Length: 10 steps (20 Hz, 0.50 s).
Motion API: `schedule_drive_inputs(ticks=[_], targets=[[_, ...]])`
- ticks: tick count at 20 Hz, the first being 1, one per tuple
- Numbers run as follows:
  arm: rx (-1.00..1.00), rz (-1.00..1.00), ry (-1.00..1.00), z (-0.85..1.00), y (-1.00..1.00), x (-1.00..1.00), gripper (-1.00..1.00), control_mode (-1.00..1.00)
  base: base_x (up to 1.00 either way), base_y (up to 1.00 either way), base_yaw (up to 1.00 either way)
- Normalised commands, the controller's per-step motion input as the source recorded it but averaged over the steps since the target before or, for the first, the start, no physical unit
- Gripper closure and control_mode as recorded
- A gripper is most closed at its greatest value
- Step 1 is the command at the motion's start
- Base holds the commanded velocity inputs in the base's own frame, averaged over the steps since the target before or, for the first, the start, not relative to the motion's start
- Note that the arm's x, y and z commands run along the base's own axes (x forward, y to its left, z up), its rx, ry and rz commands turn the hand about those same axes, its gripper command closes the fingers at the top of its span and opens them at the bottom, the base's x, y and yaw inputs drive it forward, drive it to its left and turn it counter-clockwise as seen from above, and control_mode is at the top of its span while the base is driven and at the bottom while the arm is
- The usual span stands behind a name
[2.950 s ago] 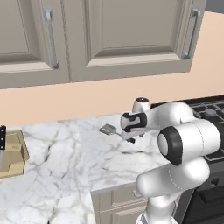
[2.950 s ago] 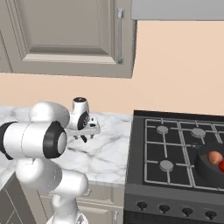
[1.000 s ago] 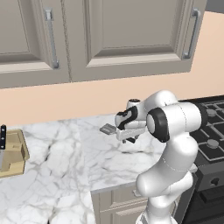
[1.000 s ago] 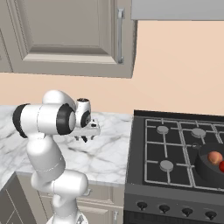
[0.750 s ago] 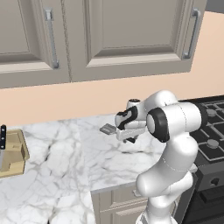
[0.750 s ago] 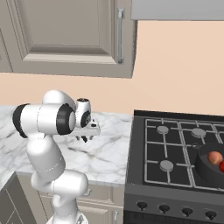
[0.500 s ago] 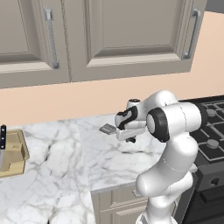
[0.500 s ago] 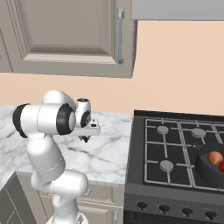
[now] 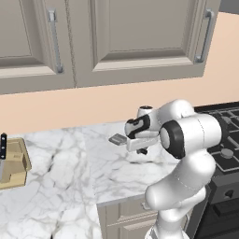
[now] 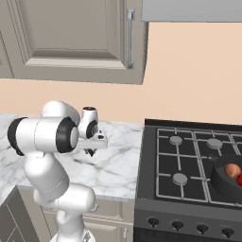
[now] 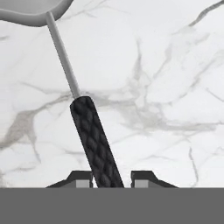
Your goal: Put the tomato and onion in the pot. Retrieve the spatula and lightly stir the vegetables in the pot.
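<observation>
My claw [image 11: 106,180] hung low over the marble bench [image 9: 60,172], near its back edge and toward the end that met the stove [image 10: 189,175]. In the hand view the spatula [image 11: 92,140] lay flat on the marble, its black textured handle running down between the two finger tips and its thin metal neck leading up to the silver-grey head at the top left corner. The left tip stood against the handle and the right tip a little off it; I could not tell whether the claw was pinching the handle or merely straddling it. In the left base view the spatula's head [image 9: 117,139] projected to the left of the claw [image 9: 142,150], close to the bench's back edge. In the right base view the pot [image 10: 222,182] sat on the front right part of the stove, at the picture's right edge, with the onion [image 10: 231,170] and the tomato [image 10: 239,179] inside it, touching or nearly so, well apart from the claw [image 10: 91,151].
</observation>
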Motion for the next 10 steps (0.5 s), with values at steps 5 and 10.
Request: schedule_drive_inputs(ticks=[5,10], targets=[[0.08,0.00,0.00,0.32,-0.37,-0.97,1.00,-1.00,0.00,0.00,0.00],[0.07,0.00,0.00,0.80,-0.18,-0.95,1.00,-1.00,0.00,0.00,0.00]])
